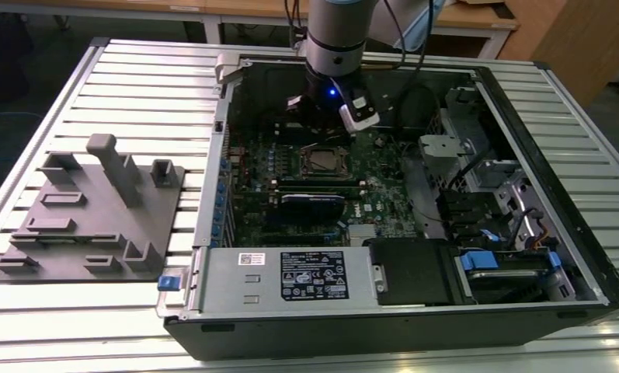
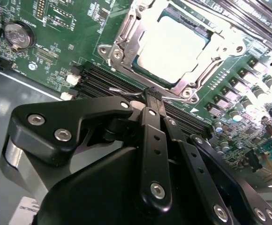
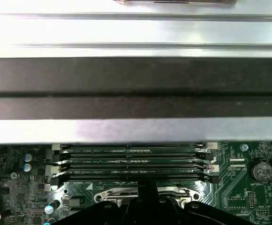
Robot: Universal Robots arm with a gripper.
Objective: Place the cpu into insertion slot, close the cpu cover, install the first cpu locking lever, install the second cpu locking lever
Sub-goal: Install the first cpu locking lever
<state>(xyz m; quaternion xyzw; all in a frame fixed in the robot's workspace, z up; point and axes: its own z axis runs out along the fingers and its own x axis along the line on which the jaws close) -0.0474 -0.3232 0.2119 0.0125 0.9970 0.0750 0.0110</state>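
1. The cpu [image 2: 173,44] is sitting in its socket on the green motherboard [image 2: 56,47], its pale metal top showing through the window of the cpu cover [image 2: 126,44], which is lying flat over it.
2. The end effector [image 2: 154,96] is hanging just beside the socket with its fingers pressed together, the tips pinching a thin wire lever [image 2: 124,91]; its black linkage is hiding the board below.
3. In the first wrist view, four memory slots [image 3: 131,164] are lying beside the socket.
4. One open computer case [image 1: 558,116] is resting on the slatted worktop [image 1: 133,85], next to one grey fixture block [image 1: 92,225].
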